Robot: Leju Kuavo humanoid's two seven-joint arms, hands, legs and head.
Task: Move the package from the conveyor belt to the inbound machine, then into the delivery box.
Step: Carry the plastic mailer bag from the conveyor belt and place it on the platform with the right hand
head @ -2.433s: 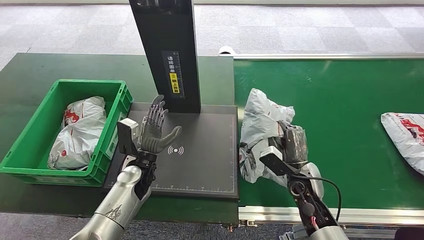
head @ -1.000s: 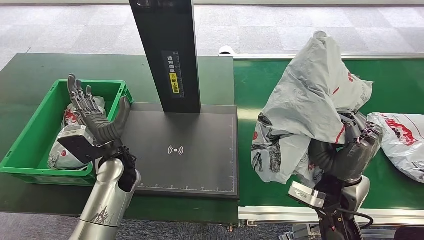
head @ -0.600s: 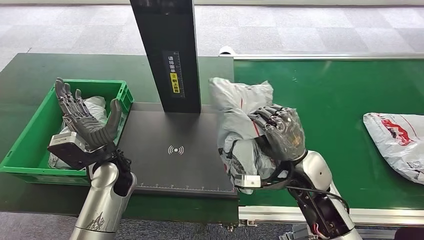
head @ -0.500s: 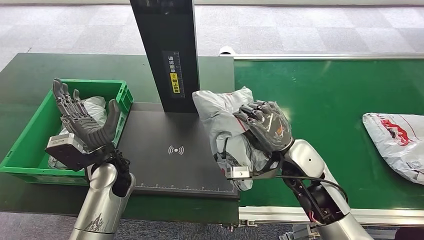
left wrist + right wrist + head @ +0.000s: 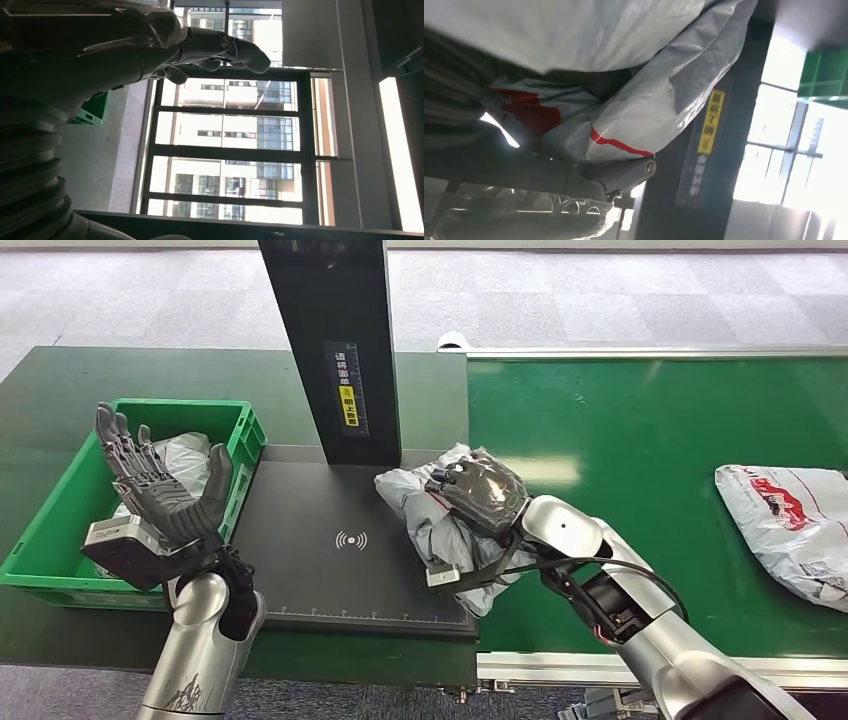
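Note:
My right hand (image 5: 478, 492) grips a crumpled grey plastic package (image 5: 432, 512) with red marks and holds it low over the right part of the black inbound machine plate (image 5: 330, 550). The right wrist view shows the package (image 5: 624, 85) close up against the hand, with the machine's black post (image 5: 719, 125) behind. My left hand (image 5: 150, 490) is raised palm up with fingers spread, holding nothing, above the near right corner of the green delivery box (image 5: 60, 540). The left wrist view shows that hand (image 5: 150, 45) against windows.
The green box holds a white package (image 5: 175, 455). The machine's black post (image 5: 335, 350) with a yellow label rises behind the plate. Another white and red package (image 5: 790, 525) lies on the green conveyor belt (image 5: 650, 440) at the right.
My right hand has carried the package from the belt leftward over the machine plate. My left hand moved up and left over the box. The second package on the belt moved a little left.

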